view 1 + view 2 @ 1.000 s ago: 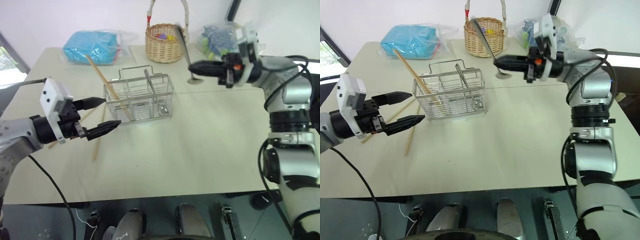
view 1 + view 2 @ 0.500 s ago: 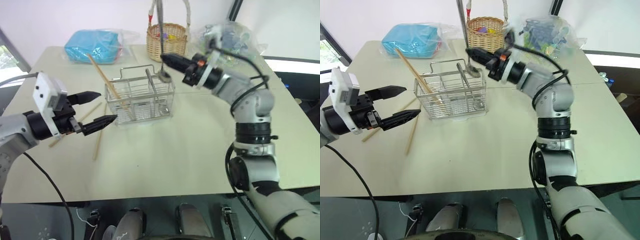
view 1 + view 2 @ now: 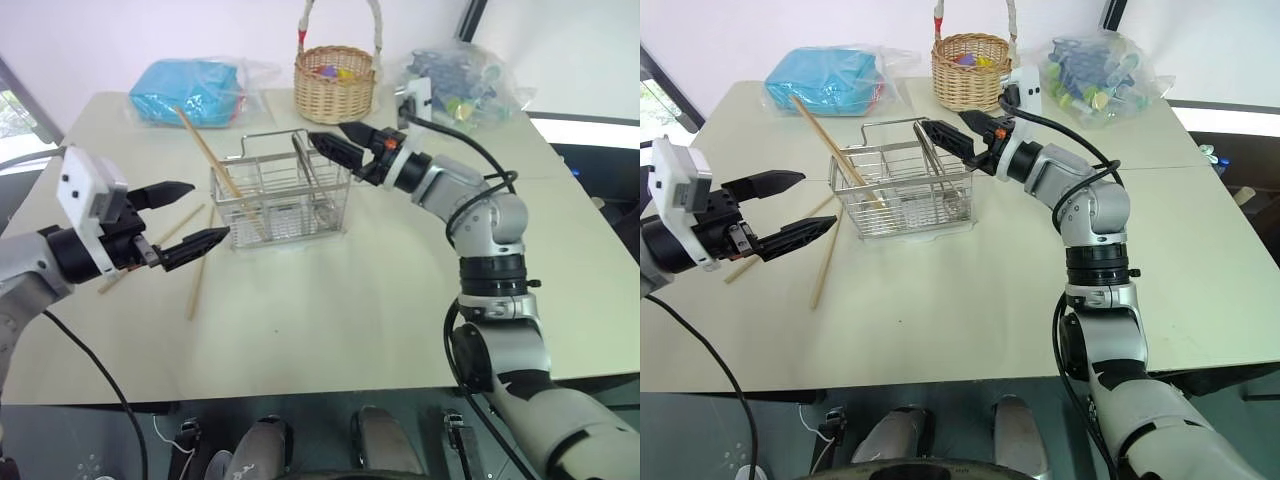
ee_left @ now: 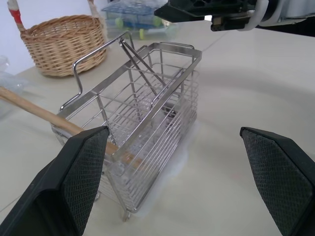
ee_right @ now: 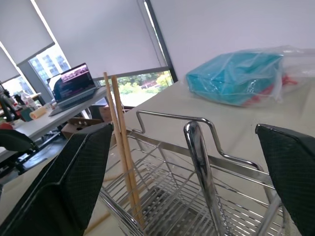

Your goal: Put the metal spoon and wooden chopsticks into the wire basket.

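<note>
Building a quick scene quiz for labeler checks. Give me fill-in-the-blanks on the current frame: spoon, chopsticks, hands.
1. The metal spoon stands inside the ____ basket.
2. The right hand, beside the wire basket's rim, has its fingers ____.
3. The left hand holds ____.
4. Two wooden chopsticks lie on the ____, left of the basket.

Missing words: wire; open; nothing; table

Table (image 3: 400, 290) near edge and right side: open; far edge blocked by wicker basket (image 3: 334, 82), bags (image 3: 195, 90).
</note>
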